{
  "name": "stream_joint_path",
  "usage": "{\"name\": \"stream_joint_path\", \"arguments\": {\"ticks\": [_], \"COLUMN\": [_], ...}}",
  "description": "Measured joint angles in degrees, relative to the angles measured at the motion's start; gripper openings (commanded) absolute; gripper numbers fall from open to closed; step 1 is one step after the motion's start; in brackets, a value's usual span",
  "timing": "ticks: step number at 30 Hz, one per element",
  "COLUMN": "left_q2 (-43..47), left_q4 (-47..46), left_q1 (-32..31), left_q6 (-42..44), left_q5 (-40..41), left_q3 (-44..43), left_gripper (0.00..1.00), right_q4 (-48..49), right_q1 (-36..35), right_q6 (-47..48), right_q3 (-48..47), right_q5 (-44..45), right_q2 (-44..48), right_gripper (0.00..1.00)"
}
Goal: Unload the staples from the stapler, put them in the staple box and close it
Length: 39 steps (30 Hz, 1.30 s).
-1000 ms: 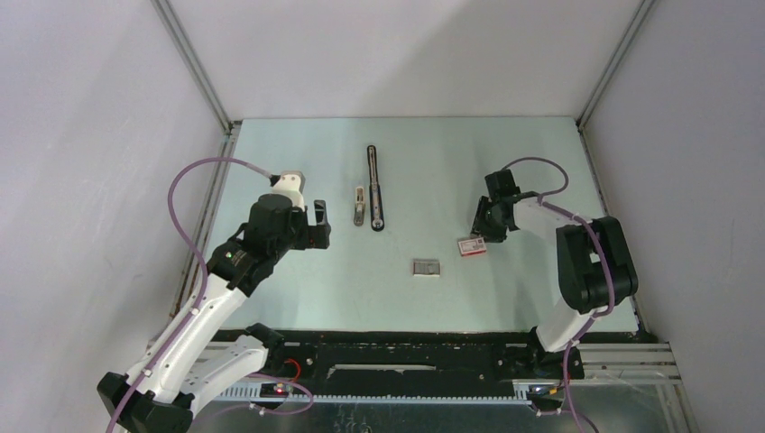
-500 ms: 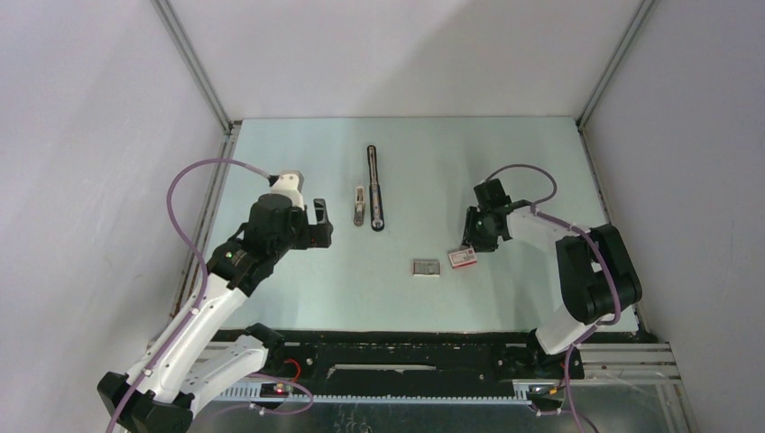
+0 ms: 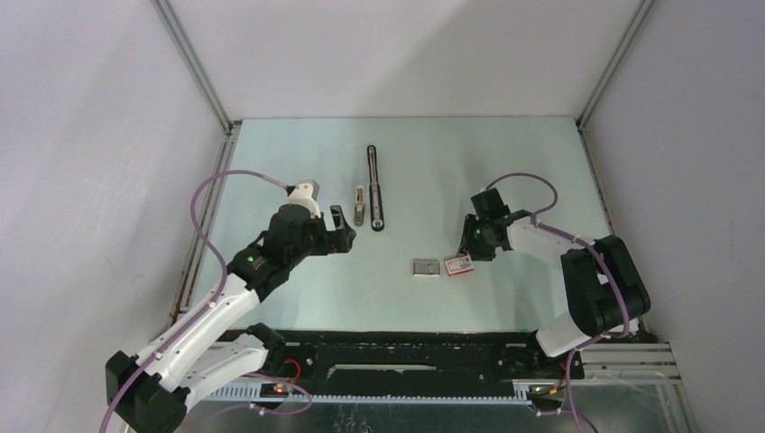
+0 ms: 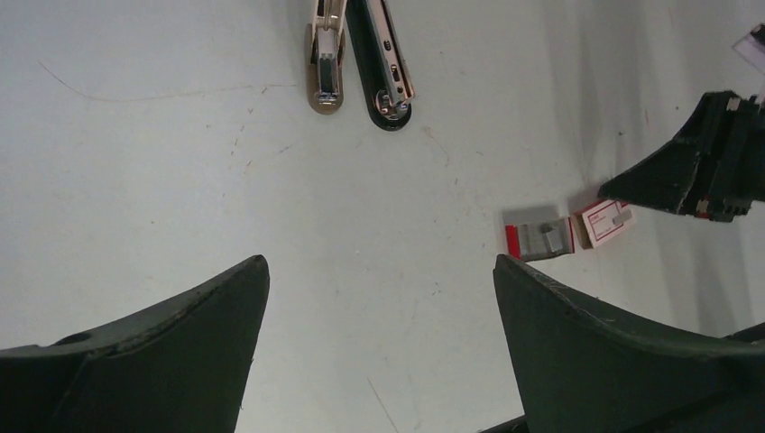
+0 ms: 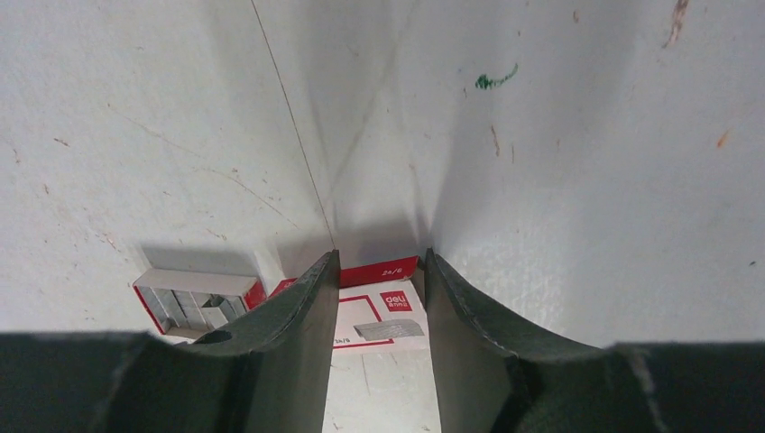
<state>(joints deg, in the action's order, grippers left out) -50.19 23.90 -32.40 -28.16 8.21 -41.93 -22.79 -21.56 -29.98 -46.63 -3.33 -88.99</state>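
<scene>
- Can spot the stapler (image 3: 375,188) lying flat toward the far middle of the table (image 3: 523,162), opened out long, with the silvery-beige piece (image 3: 359,206) just beside its near end. Nothing touching either one.
- Looks laid open like that so the staple channel faces up, ready for clearing.
- Shows the left gripper (image 3: 341,227) spread as wide as it goes, empty, aimed at the stapler's rounded near end. Reads like lining up for a reach, probably.
- Has the right gripper (image 3: 469,245) partway open, fingertips at the far edge of the red-and-white box (image 3: 460,263), low at the table. Seems pushed along rather than pinched.
- Puts that box right next to the grey staple tray (image 3: 426,267) — guessing it's about gathering the sleeve by its tray, well apart from the stapler.
- Versus a second ago: finds the red-and-white box and the right gripper shifted left and toward the near edge, from apart from the grey staple tray to just beside it.
- Also finds the left gripper swung right, closer to the stapler's near end, jaws a touch wider.
- Sees no change in the stapler, the silvery-beige piece or the grey staple tray — all in the same spots.
</scene>
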Motion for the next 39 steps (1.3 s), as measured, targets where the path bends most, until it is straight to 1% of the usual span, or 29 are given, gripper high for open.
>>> {"name": "stream_joint_path", "arguments": {"ticks": [6, 12, 17, 20, 24, 31, 35, 39], "left_q2": [1.14, 3.96, 8.76, 9.22, 8.83, 8.07, 3.74, 0.28], "left_q4": [-3.78, -7.54, -11.67, -13.16, -13.62, -17.09, -19.39, -22.93], "left_q1": [-0.07, 0.35, 3.82, 5.18, 5.42, 5.46, 5.53, 5.53], "left_q6": [-2.84, -5.51, -8.55, -9.09, -9.03, -8.85, -8.9, -8.94], "left_q5": [0.81, 4.17, 2.38, 0.74, -0.39, -2.99, -6.56, -10.8], "left_q3": [2.58, 4.11, 7.89, 9.01, 9.22, 10.1, 10.25, 11.89], "left_gripper": [1.0, 1.0, 1.0, 1.0, 1.0, 1.0, 1.0, 1.0], "right_q4": [1.31, 1.64, 1.66, 1.38, 1.16, 0.48, -1.49, -3.39], "right_q1": [-0.74, -1.07, -1.42, -1.42, -0.94, 1.4, 1.57, 0.85], "right_q6": [-3.98, -6.8, -8.83, -9.68, -10.29, -8.13, -4.11, -0.52], "right_q3": [3.41, 4.96, 6.08, 7.1, 7.96, 7.98, 7.98, 8.44], "right_q5": [0.52, 1.2, 1.77, 2.05, 2.89, 2.1, 0.37, -1.4], "right_q2": [3.21, 4.92, 6.34, 7.89, 11.08, 16.22, 16.48, 16.83], "right_gripper": [0.5, 0.53, 0.56, 0.59, 0.61, 0.62, 0.65, 0.63]}}
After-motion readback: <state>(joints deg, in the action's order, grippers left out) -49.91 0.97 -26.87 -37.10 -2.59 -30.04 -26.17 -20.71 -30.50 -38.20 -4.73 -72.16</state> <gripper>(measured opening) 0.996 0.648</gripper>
